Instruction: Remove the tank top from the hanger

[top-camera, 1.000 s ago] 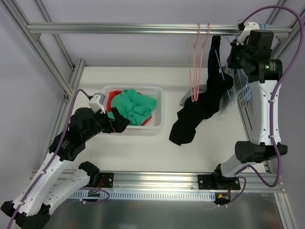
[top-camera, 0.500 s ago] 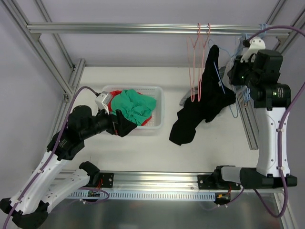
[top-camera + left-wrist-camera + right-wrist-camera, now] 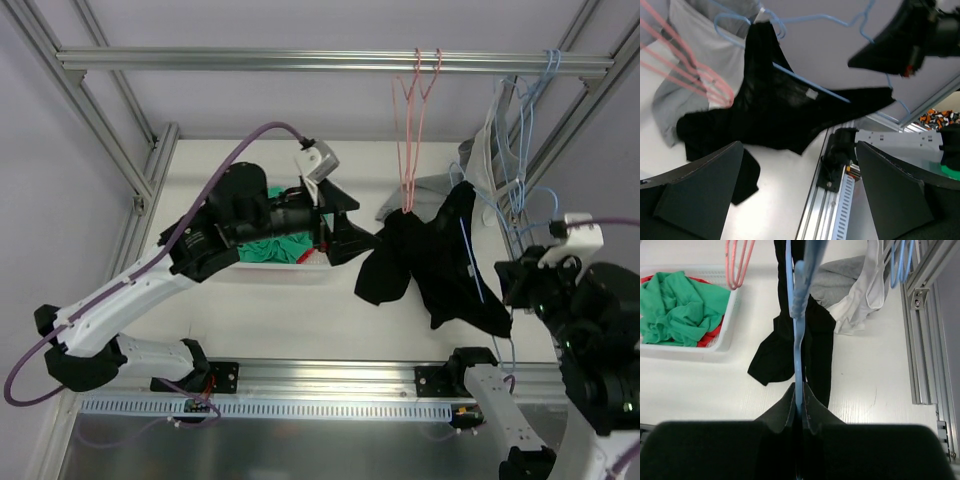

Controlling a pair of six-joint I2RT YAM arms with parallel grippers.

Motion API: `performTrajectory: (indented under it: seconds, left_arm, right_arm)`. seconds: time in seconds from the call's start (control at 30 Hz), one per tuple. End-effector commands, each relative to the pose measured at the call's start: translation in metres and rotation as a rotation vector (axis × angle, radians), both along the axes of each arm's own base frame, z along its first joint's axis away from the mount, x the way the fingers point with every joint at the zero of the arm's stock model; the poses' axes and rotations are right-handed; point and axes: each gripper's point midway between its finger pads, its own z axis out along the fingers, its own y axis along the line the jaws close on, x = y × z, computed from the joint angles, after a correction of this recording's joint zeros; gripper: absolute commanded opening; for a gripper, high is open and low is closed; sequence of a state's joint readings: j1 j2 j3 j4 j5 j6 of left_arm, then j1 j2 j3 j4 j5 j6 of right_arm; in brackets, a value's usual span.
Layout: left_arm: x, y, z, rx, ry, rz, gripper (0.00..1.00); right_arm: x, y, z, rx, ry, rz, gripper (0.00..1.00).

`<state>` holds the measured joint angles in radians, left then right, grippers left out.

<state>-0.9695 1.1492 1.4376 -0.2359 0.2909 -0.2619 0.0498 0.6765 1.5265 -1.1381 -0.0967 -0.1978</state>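
DESK: What's at the left of the overhead frame?

ROBOT: A white basket (image 3: 732, 300) on the table (image 3: 700, 385), holding a crumpled green cloth (image 3: 675, 305) over a red cloth (image 3: 710, 337). My left arm stretches from the lower left corner to frame centre, crossing above the basket.

DESK: Its jaws?

ROBOT: My left gripper (image 3: 368, 222) is spread wide and empty, just beside the low fold of the black tank top (image 3: 440, 260).

DESK: Where is the tank top?

ROBOT: Centre-right, draped on a tilted blue hanger (image 3: 798, 305), its lower end sagging toward the table. Pink hangers (image 3: 408, 150) hang from the rail behind, with a grey garment (image 3: 840, 275) and a white garment (image 3: 867, 290) alongside.

DESK: Far right?

ROBOT: My right arm, lower right corner, raised close to the camera. My right gripper (image 3: 799, 407) is clamped on the hanger's blue wire.
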Motion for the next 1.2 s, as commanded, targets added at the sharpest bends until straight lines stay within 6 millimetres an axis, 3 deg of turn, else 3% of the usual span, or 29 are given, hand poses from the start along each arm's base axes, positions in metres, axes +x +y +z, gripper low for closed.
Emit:
performTrajectory:
  seconds: [0.0,0.03,0.07,0.17,0.2,0.23,0.3,0.43,0.53,0.57,0.67,0.77,0.87,0.9,0.93,1.03,1.17]
  left_arm:
    - [0.004,-0.038,0.035,-0.034,-0.145,-0.026,0.99]
    - [0.005,-0.044,0.054,-0.058,-0.189,-0.016,0.99]
    - [0.0,-0.056,0.056,-0.055,-0.201,-0.034,0.99]
    - [0.015,-0.088,0.059,-0.033,-0.246,0.001,0.99]
    - [0.021,-0.106,0.046,-0.004,-0.243,0.003,0.99]
    - [0.022,-0.109,0.057,-0.021,-0.267,0.005,0.98]
    - [0.026,-0.125,0.054,-0.012,-0.274,0.005,0.95]
    - [0.03,-0.139,0.05,-0.003,-0.28,0.008,0.78]
    - [0.031,-0.145,0.045,0.005,-0.276,-0.004,0.55]
    - [0.03,-0.146,0.043,0.008,-0.275,-0.009,0.3]
    - [0.03,-0.146,0.042,0.008,-0.267,-0.006,0.0]
    - [0.036,-0.138,0.043,0.011,-0.258,0.046,0.0]
    - [0.052,-0.114,0.042,0.02,-0.222,0.196,0.0]
    - [0.056,-0.101,0.039,0.019,-0.187,0.262,0.0]
    - [0.075,-0.08,0.038,0.023,-0.164,0.418,0.0]
    - [0.092,-0.025,0.036,-0.017,-0.079,0.675,0.0]
    - [0.09,0.02,0.046,-0.094,-0.031,0.799,0.0]
  right_arm:
    - [-0.052,-0.001,0.002,0.021,0.011,-0.005,0.0]
    - [-0.066,0.001,0.002,0.022,0.018,0.009,0.0]
    - [-0.077,0.002,0.015,0.033,-0.036,0.033,0.0]
    - [-0.1,0.012,0.033,0.076,-0.107,0.107,0.0]
    - [-0.104,0.015,0.036,0.084,-0.117,0.135,0.0]
    - [-0.108,0.02,0.039,0.096,-0.121,0.172,0.0]
    - [-0.111,0.023,0.044,0.105,-0.135,0.206,0.0]
    - [-0.116,0.027,0.053,0.117,-0.155,0.242,0.0]
    - [-0.119,0.029,0.056,0.123,-0.167,0.265,0.0]
    - [-0.119,0.028,0.057,0.121,-0.168,0.264,0.0]
    - [-0.118,0.027,0.056,0.115,-0.167,0.259,0.0]
    - [-0.112,0.023,0.051,0.097,-0.15,0.241,0.0]
    - [-0.105,0.023,0.037,0.067,-0.105,0.252,0.0]
    - [-0.106,0.027,0.033,0.065,-0.096,0.279,0.0]
    - [-0.107,0.028,0.029,0.044,-0.095,0.303,0.0]
    - [-0.114,0.031,0.02,0.02,-0.099,0.374,0.0]
    - [-0.133,0.036,0.017,0.002,-0.128,0.541,0.0]
